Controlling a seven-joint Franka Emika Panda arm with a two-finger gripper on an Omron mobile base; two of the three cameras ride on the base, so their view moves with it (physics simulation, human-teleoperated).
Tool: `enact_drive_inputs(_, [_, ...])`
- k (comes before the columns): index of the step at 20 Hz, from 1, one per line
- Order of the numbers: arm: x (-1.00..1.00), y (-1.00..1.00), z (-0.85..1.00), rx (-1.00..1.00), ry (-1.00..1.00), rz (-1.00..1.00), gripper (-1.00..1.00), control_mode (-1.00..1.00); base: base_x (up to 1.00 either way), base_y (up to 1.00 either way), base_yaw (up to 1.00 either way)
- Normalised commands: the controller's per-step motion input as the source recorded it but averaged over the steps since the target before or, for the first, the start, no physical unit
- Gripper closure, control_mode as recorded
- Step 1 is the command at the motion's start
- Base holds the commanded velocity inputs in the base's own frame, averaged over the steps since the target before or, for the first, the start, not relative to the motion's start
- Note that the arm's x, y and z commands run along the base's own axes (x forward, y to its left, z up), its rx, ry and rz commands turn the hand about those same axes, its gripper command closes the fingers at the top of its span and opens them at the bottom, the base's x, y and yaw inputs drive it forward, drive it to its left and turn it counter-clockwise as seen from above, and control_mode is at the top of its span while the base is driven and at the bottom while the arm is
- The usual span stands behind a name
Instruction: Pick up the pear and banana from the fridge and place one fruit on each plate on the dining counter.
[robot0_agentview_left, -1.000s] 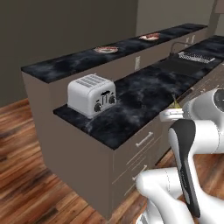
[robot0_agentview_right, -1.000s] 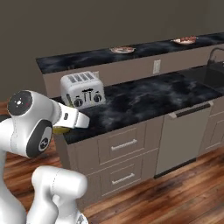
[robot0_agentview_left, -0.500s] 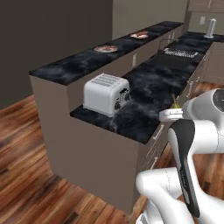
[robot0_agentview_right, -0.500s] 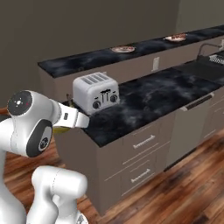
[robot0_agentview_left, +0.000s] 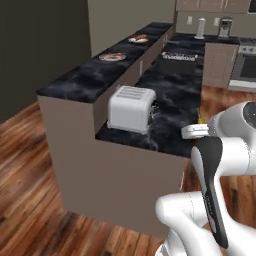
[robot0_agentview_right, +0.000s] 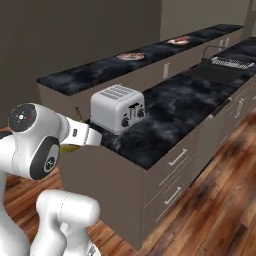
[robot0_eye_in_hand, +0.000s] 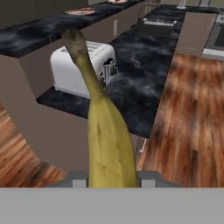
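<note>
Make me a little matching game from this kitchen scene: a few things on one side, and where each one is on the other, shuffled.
Things:
1. banana
2. toaster
3. plates
4. dish rack

Places:
A. on the raised dining counter
B. at the far end of the lower counter
C. held in the gripper, sticking out in front of the hand
D. on the lower counter, near its end, against the raised counter's wall

Pairs: 1-C, 2-D, 3-A, 4-B

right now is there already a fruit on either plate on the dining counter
No, both plates on the dining counter carry no fruit; the banana is in the gripper.
</note>
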Motion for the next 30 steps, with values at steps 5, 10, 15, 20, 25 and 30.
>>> enact_drive_inputs(5, [0.0, 0.0, 0.0, 0.0, 0.0, 0.0, 1.0, 1.0, 0.12, 1.0, -0.43])
enact_drive_inputs(10, [0.0, 0.0, 0.0, 0.0, 0.0, 0.0, 1.0, 1.0, 0.15, 1.0, -0.42])
enact_drive_inputs(15, [0.0, 0.0, 0.0, 0.0, 0.0, 0.0, 1.0, 1.0, 0.1, 1.0, -0.38])
enact_drive_inputs(20, [0.0, 0.0, 0.0, 0.0, 0.0, 0.0, 1.0, 1.0, 0.01, 1.0, -0.33])
enact_drive_inputs(25, [0.0, 0.0, 0.0, 0.0, 0.0, 0.0, 1.0, 1.0, 0.0, 1.0, -0.33])
enact_drive_inputs(30, [0.0, 0.0, 0.0, 0.0, 0.0, 0.0, 1.0, 1.0, 0.0, 1.0, -0.34])
